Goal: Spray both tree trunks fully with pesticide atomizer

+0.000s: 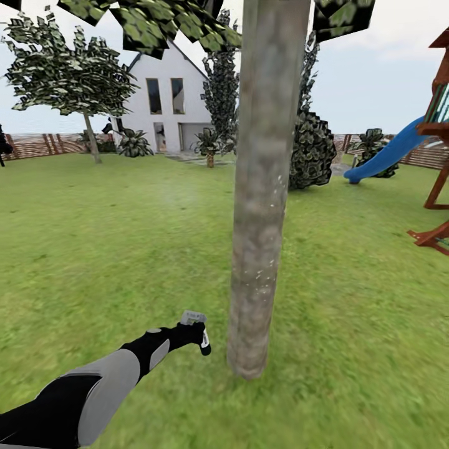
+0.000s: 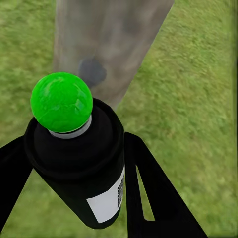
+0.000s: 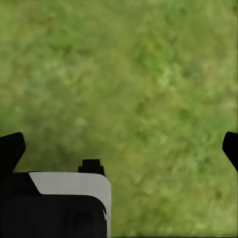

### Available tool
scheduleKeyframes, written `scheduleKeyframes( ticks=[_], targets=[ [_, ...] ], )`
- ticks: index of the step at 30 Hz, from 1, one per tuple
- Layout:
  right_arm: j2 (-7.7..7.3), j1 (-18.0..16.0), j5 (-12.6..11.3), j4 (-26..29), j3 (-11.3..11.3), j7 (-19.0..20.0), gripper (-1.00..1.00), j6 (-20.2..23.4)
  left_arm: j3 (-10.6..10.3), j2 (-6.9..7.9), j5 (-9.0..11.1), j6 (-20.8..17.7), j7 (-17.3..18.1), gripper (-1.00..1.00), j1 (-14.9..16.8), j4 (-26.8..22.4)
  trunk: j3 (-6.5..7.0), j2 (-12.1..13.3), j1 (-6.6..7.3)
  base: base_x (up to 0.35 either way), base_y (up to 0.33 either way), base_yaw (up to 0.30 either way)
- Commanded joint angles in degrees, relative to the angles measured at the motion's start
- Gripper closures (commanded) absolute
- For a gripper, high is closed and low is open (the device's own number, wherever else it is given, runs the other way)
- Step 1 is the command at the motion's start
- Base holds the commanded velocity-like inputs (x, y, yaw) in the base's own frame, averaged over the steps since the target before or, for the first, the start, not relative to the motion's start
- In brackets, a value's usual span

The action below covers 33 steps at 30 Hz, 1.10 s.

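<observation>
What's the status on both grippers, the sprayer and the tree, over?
Left gripper shut on black spray bottle, green-capped in the wrist view, aimed at near mottled grey-brown trunk. Right gripper open over grass. Nothing between bottle and trunk.

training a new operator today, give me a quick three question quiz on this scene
1. True or false: the left gripper holds the black spray bottle.
2. What does the bottle face in the left wrist view? A) the blue slide B) the near tree trunk C) the fence
3. Fill in: the right gripper hangs open over bare ____.

Key
1. True; its fingers clamp the bottle on both sides.
2. B; the trunk stands just ahead of the bottle in the head view as well.
3. Grass; nothing sits between its fingertips.
</observation>
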State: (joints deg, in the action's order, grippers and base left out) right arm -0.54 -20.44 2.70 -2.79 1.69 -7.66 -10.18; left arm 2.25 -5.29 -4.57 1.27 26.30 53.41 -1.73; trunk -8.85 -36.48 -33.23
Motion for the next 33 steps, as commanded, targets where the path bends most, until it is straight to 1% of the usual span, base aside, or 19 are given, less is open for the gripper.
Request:
scheduleKeyframes(
  ticks=[1, 17, 22, 23, 24, 25, 27, 28, 29, 30, 31, 32, 33],
  targets=[
    [0.01, -0.14, 0.29, -0.3, 0.15, -0.27, -1.0, -0.37, 0.31, 0.02, -0.44, 0.13, 0.15, 1.0, 0.03, -0.02, -0.07, -0.08, -0.02, 0.015, 0.348, -0.284],
    [0.01, -0.14, 0.29, -0.32, 0.15, -0.25, -1.0, -0.36, 0.3, 0.02, -0.44, 0.13, 0.15, 1.0, 0.03, -0.02, 0.3, -0.08, -0.02, -0.006, 0.35, -0.285],
    [0.01, -0.14, 0.29, -0.29, 0.14, -0.32, -1.0, -0.37, 0.24, -0.12, -0.2, 0.03, 0.11, 1.0, 0.03, -0.17, 0.34, -0.08, -0.02, 0.0, 0.117, -0.108],
    [0.01, -0.15, 0.29, -0.29, 0.11, -0.32, -1.0, -0.4, 0.07, -0.2, -0.07, -0.38, 0.11, 1.0, 0.03, -0.81, 0.35, -0.08, -0.02, 0.0, 0.017, -0.016],
    [-0.02, -0.14, 0.29, -0.29, 0.09, -0.33, -1.0, -0.42, -0.03, -0.56, 0.02, -1.58, 0.13, 1.0, 0.03, -2.6, 0.35, -0.08, -0.02, 0.0, 0.011, -0.01],
    [-0.09, -0.15, 0.28, -0.29, 0.08, -0.33, -1.0, -0.47, -0.1, -1.07, 0.1, -6.65, 0.12, 1.0, 0.03, -8.22, 0.35, -0.08, -0.02, 0.0, 0.006, -0.005],
    [-0.15, -0.14, 0.22, -0.29, 0.07, -0.33, -1.0, -0.53, -0.22, -1.83, 0.13, -23.64, 0.02, 1.0, 0.03, -23.56, 0.35, -0.08, -0.02, 0.0, 0.002, -0.002],
    [-0.15, -0.13, 0.21, -0.29, 0.07, -0.33, -1.0, -0.53, -0.25, -2.11, 0.1, -28.22, 0.0, 1.0, 0.06, -29.37, 0.35, -0.08, -0.02, 0.0, 0.0, 0.0],
    [-0.16, -0.16, 0.21, -0.29, 0.07, -0.33, -1.0, -0.54, -0.26, -2.51, 0.03, -33.14, 0.07, 1.0, 0.09, -36.63, 0.35, -0.08, -0.02, 0.0, 0.0, 0.0],
    [-0.16, -0.15, 0.21, -0.29, 0.07, -0.33, -1.0, -0.56, -0.25, -2.68, -0.03, -36.17, 0.1, 1.0, 0.1, -41.06, 0.35, -0.08, -0.02, 0.0, 0.0, 0.0],
    [-0.16, -0.14, 0.2, -0.29, 0.07, -0.33, -1.0, -0.55, -0.23, -2.85, -0.11, -44.17, 0.08, 1.0, 0.23, -47.89, 0.35, -0.08, -0.02, 0.0, 0.0, 0.0],
    [-0.16, -0.15, 0.2, -0.29, 0.07, -0.33, -1.0, -0.55, -0.26, -2.94, -0.17, -47.81, 0.03, 1.0, 0.81, -49.71, 0.35, -0.08, -0.02, 0.0, 0.0, 0.0],
    [-0.16, -0.14, 0.2, -0.29, 0.07, -0.33, -1.0, -0.55, -0.28, -3.08, -0.2, -50.36, 0.0, 1.0, 2.58, -50.77, 0.35, -0.08, -0.02, 0.0, 0.0, 0.0]
  ],
)
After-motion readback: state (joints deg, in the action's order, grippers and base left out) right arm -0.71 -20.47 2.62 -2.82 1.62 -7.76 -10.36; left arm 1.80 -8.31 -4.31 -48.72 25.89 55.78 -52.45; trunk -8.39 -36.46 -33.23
